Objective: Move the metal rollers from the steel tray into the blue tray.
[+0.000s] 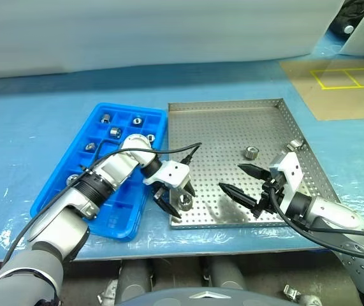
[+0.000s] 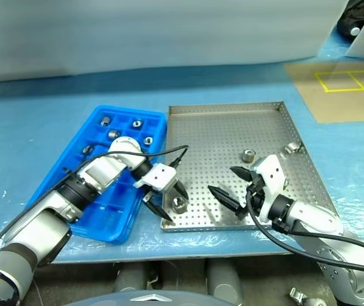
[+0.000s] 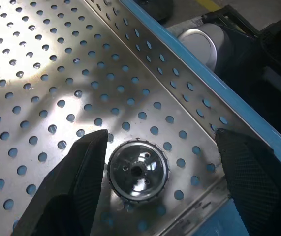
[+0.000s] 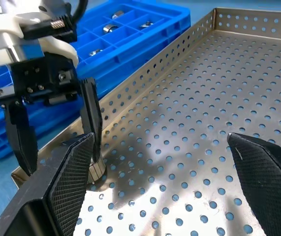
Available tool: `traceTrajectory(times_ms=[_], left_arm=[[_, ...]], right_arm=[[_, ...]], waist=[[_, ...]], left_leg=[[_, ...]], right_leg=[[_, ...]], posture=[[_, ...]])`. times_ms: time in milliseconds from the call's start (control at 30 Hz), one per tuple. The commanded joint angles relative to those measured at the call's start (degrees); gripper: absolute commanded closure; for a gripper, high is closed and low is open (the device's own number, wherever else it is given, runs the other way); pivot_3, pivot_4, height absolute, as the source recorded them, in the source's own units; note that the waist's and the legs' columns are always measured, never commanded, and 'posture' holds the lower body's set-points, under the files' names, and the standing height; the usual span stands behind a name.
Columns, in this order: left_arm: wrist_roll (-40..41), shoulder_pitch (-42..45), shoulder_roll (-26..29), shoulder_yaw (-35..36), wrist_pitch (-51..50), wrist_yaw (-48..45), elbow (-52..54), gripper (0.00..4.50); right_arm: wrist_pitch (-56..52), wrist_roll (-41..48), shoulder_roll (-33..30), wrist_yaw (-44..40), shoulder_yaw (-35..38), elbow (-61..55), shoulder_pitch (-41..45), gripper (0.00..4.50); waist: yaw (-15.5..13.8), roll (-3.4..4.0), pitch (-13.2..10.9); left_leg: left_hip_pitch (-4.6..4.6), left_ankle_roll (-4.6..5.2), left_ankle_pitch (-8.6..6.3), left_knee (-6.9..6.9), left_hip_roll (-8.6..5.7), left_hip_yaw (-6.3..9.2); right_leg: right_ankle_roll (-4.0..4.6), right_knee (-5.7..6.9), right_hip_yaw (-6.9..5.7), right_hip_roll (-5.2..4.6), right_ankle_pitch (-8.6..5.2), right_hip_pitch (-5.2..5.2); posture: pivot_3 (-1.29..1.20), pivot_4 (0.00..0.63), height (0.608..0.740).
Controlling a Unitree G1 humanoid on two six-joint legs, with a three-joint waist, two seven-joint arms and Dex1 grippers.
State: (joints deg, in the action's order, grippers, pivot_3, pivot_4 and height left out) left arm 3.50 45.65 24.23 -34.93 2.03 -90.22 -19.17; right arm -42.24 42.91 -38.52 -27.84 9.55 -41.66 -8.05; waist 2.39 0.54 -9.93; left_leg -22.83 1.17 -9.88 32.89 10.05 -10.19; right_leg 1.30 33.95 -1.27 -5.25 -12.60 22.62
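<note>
Steel tray (image 1: 232, 127) holds three rollers; my left tool (image 1: 174, 205), fingers spread, straddles one roller (image 1: 185, 203) at its near-left corner without pinching it. My right tool (image 1: 240, 182) hangs wide open over the tray's near side, and several rollers (image 1: 114, 132) sit in the blue tray (image 1: 99, 118).

Even, bright overhead lighting. Soft, multiple shadows of the arms fall on the steel tray (image 1: 232, 127), whose perforated floor shows mild glare. In the left wrist view, a metal roller (image 3: 138, 170) is sharp and reflective; foreground fingers (image 3: 71, 187) appear slightly soft.
</note>
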Motion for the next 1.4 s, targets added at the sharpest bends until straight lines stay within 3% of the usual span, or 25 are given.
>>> traceTrajectory(times_ms=[33,533,700,1067,1167,1400], left_arm=[[-2.08,0.15,-0.8,-0.02,-0.94,1.09,-0.98,0.84],[-7.31,0.45,0.31,-1.8,2.41,-1.7,-2.16,0.84],[-8.22,0.26,-0.21,-1.86,2.21,-1.05,-2.43,2.3],[-7.42,-0.5,-0.36,-1.56,1.43,-1.3,-1.45,2.3],[-5.96,-0.4,-1.75,0.29,-0.44,0.74,-0.69,2.79],[-1.29,0.73,-2.37,4.02,-6.58,0.09,1.18,2.79]], right_arm=[[0.46,0.86,0.44,0.6,1.5,-3.32,-1.37,0.0],[0.87,0.22,1.1,2.11,1.4,-4.05,-2.68,0.0],[1.02,-0.28,1.35,2.45,1.15,-3.98,-2.72,0.0],[0.9,-0.21,1.38,2.69,1.18,-3.69,-2.24,0.0],[0.68,0.13,1.05,2.35,1.13,-3.51,-1.2,0.0],[-0.96,4.89,-0.73,-0.57,3.37,-3.35,0.99,0.0]], waist=[[0.03,0.0,0.0],[1.85,0.04,0.03],[1.85,0.05,0.03],[1.89,0.05,0.04],[1.82,0.06,0.04],[1.36,0.06,0.04]], left_leg=[[0.0,-0.01,0.0,0.01,0.02,0.0],[0.11,-0.13,0.05,-0.02,0.21,0.01],[0.15,-0.23,0.11,-0.13,0.24,0.01],[0.16,-0.23,0.11,-0.15,0.24,0.01],[0.16,-0.23,0.12,-0.15,0.24,0.01],[0.05,-0.2,0.11,-0.12,0.18,0.01]], right_leg=[[0.0,0.0,0.0,0.01,0.0,0.0],[0.0,0.01,0.0,0.21,0.0,-0.01],[0.0,0.01,-0.01,0.24,0.0,-0.01],[0.0,0.0,-0.01,0.24,0.0,-0.02],[0.0,0.0,-0.01,0.24,0.0,-0.02],[0.0,-0.01,-0.01,0.19,0.0,0.02]], posture=[[-0.48,0.15,0.74],[-0.5,0.15,0.74],[-0.5,0.15,0.74],[-0.48,0.15,0.74],[-0.48,0.15,0.74],[-0.45,0.15,0.74]])
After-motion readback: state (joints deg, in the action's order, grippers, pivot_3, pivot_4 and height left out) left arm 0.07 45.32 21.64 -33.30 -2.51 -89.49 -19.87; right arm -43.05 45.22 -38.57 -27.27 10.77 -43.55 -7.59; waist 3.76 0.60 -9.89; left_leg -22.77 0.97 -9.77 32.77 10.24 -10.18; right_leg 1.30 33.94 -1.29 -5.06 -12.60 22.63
